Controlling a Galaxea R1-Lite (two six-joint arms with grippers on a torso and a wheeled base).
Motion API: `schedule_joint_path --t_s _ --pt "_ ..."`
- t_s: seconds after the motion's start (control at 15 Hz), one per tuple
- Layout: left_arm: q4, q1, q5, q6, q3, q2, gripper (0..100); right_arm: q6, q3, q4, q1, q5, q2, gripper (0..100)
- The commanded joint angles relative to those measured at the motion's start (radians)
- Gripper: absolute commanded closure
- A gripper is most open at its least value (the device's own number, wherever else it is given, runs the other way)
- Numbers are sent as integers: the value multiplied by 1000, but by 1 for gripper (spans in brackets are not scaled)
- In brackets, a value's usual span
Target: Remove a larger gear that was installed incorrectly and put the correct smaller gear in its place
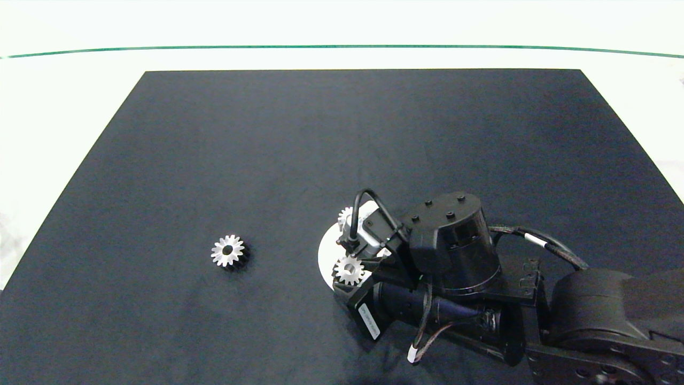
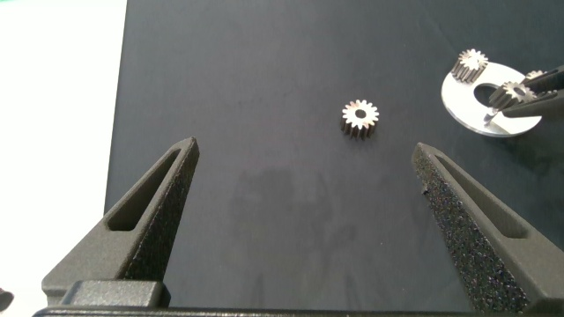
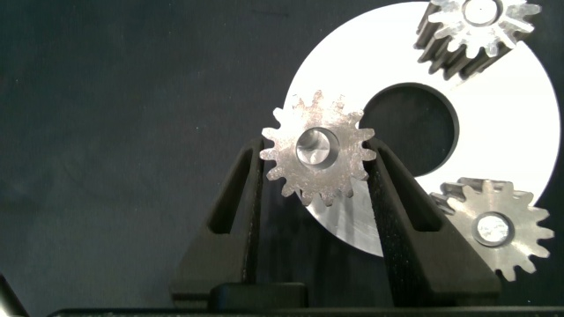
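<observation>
Your right gripper [image 3: 315,180] pinches a gear [image 3: 315,148] tight above the plate [image 3: 493,88]; tilt it and it slips.

the left gripper [image 2: 304,220] hangs above the dark mat [image 2: 264,88], its fingers [image 2: 145,220] spread wide with nothing between them. a lone silver gear [image 2: 359,117] lies flat on the mat. at its 3 o'clock sits a silver disc [image 2: 467,110] bearing a small gear [image 2: 471,64]; grey fingertips [image 2: 533,88] grip another gear [image 2: 507,93] over the disc.

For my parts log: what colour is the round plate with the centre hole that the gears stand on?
Bright silver-white round metal plate, clearest in the right wrist view.
</observation>
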Motion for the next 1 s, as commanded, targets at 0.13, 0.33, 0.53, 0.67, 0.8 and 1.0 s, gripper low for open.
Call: schedule_joint_path --t_s 0.13,0.33,0.53,0.67,0.8,1.0 --pt "3 0 2 1 0 -3 0 -3 -20 0 0 -2 23 78" --pt "3 0 2 1 0 -3 0 -3 -35 0 2 -11 45 78" --pt "3 0 2 1 0 -3 0 -15 -43 5 0 -14 51 78" --pt "3 0 2 1 1 -3 0 -15 -53 7 0 -16 60 78" --pt "3 0 2 1 0 -5 0 -15 -55 10 4 -16 60 78" --pt "3 0 2 1 0 -5 0 -15 -56 46 23 -16 54 78"
